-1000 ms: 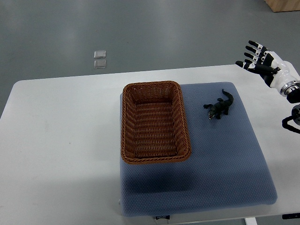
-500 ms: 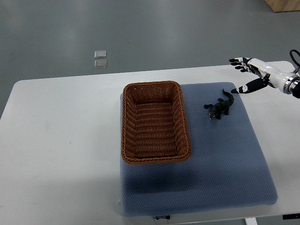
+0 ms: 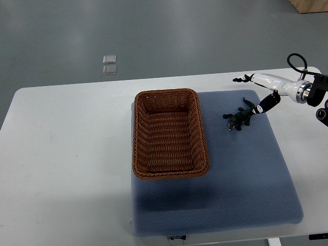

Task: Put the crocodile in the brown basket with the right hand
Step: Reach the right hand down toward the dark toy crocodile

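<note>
Right hand moved closer to crocodile, fingers spread wide, grasping nothing, crocodile on blue mat right of brown basket

Grey floor, smooth, evenly lit. Two small pale square plates set in it. White counter, rounded corners; blue-grey textured pad on its right half. Light wood corner top right.

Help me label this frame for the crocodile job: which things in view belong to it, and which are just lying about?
In the job: crocodile, lying on the mat; brown basket, nothing in it; right hand, open, near the crocodile's tail.

Just there: blue mat; white table; two small squares on the floor.
</note>
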Action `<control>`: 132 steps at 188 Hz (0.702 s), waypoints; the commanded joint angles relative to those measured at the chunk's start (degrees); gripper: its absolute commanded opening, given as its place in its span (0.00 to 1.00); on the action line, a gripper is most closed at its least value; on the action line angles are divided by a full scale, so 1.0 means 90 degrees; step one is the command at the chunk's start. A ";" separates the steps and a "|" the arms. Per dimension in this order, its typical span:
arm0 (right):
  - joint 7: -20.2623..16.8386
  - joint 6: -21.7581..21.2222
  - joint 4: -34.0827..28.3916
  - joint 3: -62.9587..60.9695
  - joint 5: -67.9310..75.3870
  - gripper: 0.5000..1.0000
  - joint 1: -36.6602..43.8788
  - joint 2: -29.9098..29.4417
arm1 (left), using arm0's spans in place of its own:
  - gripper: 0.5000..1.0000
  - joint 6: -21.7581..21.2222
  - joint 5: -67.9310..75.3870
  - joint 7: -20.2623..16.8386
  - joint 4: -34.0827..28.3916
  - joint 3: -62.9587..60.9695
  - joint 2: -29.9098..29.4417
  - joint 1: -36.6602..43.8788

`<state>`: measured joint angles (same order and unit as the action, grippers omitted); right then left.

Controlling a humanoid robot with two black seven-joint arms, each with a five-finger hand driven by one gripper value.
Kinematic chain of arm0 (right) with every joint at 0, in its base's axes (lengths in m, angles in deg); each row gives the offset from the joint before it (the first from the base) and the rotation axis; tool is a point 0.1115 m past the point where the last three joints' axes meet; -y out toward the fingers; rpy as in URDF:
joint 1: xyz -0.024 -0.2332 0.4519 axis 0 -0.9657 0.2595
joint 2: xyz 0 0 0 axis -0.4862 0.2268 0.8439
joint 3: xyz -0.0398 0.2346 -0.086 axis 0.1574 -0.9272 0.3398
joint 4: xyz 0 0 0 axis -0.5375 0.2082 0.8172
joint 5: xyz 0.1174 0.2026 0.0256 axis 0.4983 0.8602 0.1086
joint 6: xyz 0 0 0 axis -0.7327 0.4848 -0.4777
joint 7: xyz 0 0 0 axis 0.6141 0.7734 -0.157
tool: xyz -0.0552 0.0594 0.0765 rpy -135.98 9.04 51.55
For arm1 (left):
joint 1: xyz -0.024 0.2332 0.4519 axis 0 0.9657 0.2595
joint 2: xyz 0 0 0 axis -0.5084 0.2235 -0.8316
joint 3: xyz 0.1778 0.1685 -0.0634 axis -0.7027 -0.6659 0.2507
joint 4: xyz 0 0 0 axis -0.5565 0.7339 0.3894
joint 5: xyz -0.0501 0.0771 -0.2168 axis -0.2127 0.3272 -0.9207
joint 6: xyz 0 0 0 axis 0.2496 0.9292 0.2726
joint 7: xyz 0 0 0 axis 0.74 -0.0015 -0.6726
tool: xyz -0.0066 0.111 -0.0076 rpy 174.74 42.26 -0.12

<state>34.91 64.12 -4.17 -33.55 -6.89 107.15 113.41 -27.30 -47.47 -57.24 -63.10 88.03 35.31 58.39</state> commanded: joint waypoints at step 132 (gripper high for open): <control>0.0057 0.1636 0.0107 0.2130 -0.0467 0.80 0.0302 0.0035 | 1.00 0.0000 -0.0003 0.0000 0.0000 0.0000 0.0000 0.0000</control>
<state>35.50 78.19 -3.34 -14.78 -11.02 109.83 113.87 -27.30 -47.45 -57.24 -63.10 88.03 35.31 58.39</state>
